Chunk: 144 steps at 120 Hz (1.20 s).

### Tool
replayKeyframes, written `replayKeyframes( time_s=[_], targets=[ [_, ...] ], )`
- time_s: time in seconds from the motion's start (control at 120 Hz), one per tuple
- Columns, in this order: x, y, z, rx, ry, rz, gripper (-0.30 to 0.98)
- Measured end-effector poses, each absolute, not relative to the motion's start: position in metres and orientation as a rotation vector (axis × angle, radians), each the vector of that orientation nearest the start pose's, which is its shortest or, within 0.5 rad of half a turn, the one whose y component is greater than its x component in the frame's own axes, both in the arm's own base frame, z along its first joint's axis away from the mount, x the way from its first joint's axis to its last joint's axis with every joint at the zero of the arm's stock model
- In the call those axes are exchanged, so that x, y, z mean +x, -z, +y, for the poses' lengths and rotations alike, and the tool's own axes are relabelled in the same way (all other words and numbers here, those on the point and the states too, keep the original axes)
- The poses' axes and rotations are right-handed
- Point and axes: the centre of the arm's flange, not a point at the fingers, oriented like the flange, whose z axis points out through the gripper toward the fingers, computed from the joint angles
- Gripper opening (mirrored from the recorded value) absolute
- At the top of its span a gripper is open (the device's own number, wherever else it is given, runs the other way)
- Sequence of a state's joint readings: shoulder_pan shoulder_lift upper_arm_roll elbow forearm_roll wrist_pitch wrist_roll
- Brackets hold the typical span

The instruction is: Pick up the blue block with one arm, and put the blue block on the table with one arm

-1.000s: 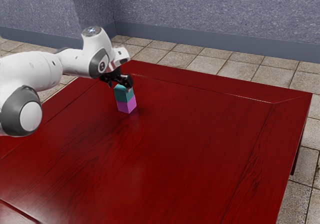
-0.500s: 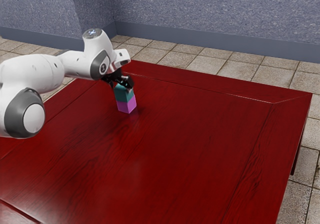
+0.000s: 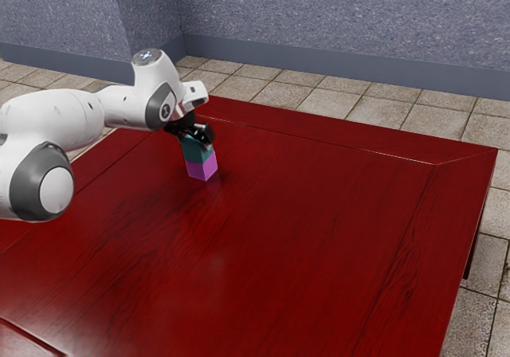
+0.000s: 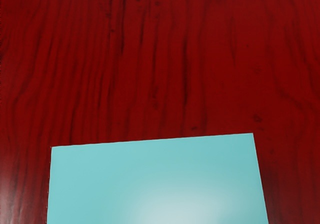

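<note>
Hanging at the stacked blue block [image 3: 196,151]

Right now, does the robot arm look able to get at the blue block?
Most likely yes: the gripper is at the top of the blue block, which sits on the purple block, and nothing covers the part of its top in the wrist view.

We look down sidelong, Franka arm [image 3: 60,118] at nine o'clock, and closer, from its wrist, sharing the teal block [image 3: 198,151].
</note>
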State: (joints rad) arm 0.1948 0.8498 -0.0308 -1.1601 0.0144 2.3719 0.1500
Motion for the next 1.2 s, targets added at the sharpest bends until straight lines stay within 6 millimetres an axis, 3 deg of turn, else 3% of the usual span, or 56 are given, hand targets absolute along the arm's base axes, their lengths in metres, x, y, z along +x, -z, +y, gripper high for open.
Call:
replayKeyframes(
  time_s=[0.383,0.708,0.783,0.925,0.992,1.108,1.2],
  targets=[
    [0.783,-0.324,0.139,-3.058,0.569,-0.043,0.43],
    [0.784,-0.339,0.133,-3.05,0.599,-0.034,0.37],
    [0.787,-0.344,0.114,-3.067,0.617,-0.002,0.37],
    [0.794,-0.346,0.036,-3.121,0.64,0.135,0.37],
    [0.795,-0.337,0.012,-3.138,0.624,0.18,0.37],
    [0.794,-0.299,0.001,-3.157,0.548,0.198,0.36],
    [0.793,-0.286,0.003,-3.158,0.522,0.196,0.36]
  ],
)
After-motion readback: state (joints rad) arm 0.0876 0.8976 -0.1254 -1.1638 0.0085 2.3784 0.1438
